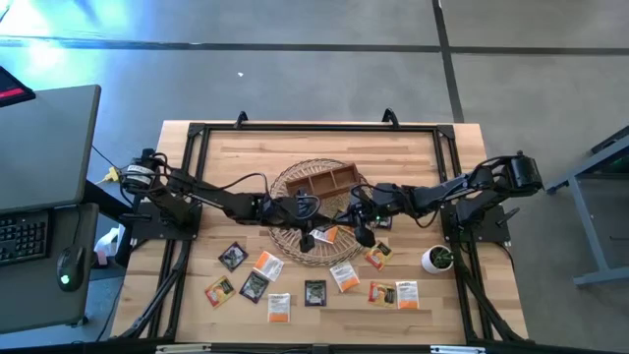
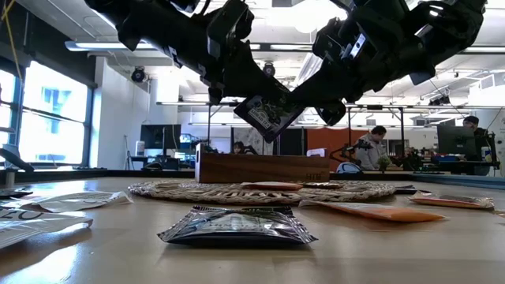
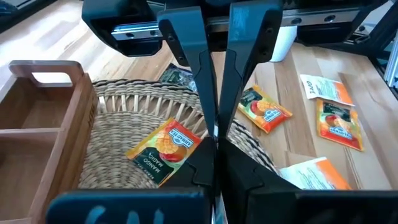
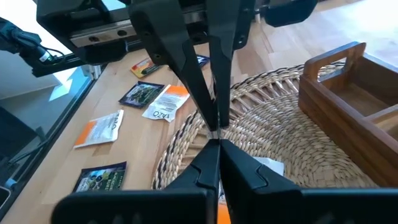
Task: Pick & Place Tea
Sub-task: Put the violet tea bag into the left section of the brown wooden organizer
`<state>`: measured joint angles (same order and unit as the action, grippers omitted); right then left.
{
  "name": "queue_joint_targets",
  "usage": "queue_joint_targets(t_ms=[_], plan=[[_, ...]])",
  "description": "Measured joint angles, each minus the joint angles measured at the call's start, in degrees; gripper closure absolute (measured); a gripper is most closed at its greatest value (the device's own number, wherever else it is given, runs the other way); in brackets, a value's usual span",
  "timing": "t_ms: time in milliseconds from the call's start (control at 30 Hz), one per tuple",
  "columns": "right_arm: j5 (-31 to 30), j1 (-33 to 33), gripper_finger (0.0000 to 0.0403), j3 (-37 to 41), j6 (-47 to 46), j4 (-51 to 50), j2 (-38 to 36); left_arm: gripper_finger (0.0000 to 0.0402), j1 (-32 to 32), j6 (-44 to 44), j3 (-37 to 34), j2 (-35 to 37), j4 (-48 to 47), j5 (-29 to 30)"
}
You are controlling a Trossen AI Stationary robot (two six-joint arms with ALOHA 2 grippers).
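A black tea sachet [image 2: 267,117] hangs in the air over the wicker basket [image 1: 287,185], with both grippers on it. My left gripper [image 2: 246,101] comes from the table's left and my right gripper [image 2: 306,101] from the right, both shut. In the wrist views the sachet [image 3: 216,132] shows only edge-on as a thin line [image 4: 215,129]. A mango sachet [image 3: 166,148] lies flat in the basket. Several other sachets, black, orange and white, lie flat on the table [image 1: 295,295] near its near edge, among them a black one [image 2: 237,225]. My left gripper pinches the black sachet between its two fingers at its left-hand edge [image 2: 252,106], coming slanting down from the table's left. The sachet is lifted clear and tilted on one corner. My right gripper pinches the same sachet at its opposite, right-hand edge [image 2: 290,106] between its fingertips [image 3: 211,118], slanting down from the table's right, tip to tip with the left gripper.
The brown wooden compartment tray [image 1: 329,180] sits on the far part of the basket. A small white pot with a plant [image 1: 437,259] stands near the right arm's base. Black frame rails [image 1: 314,128] run around the table edges. Beyond the table people sit at desks [image 2: 371,146].
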<state>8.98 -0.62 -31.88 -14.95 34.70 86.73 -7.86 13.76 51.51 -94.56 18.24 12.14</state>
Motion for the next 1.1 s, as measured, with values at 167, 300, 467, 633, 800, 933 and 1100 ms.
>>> queue_joint_targets(t_ms=[167,300,467,633,800,933,1100], plan=[[-0.1,0.0,0.0355,0.0,0.0,0.0,0.0,0.0399,0.0,0.0,0.0,0.0,0.0,1.3],[-0.6,0.1,0.0324,0.0,0.1,0.1,-0.4,0.04,0.0,3.8,0.0,1.1,-1.6,5.1],[-3.1,0.4,0.0299,0.0,1.5,-2.6,-3.7,0.0401,0.0,7.4,0.0,6.6,-9.4,12.6],[-6.4,0.3,0.0293,0.0,1.9,-10.4,-9.3,0.0401,0.0,10.0,-0.1,12.3,-21.0,24.2],[-9.3,-0.3,0.0298,0.0,1.9,-16.3,-12.4,0.0401,3.3,10.3,0.0,13.1,-21.3,27.0],[-9.5,-0.8,0.0302,0.0,1.9,-17.2,-12.5,0.0401,8.0,9.5,-1.3,13.2,-16.6,19.6],[-9.3,-1.4,0.0301,0.0,2.0,-18.1,-12.5,0.0401,13.6,7.4,-8.1,14.2,-3.2,12.5]])
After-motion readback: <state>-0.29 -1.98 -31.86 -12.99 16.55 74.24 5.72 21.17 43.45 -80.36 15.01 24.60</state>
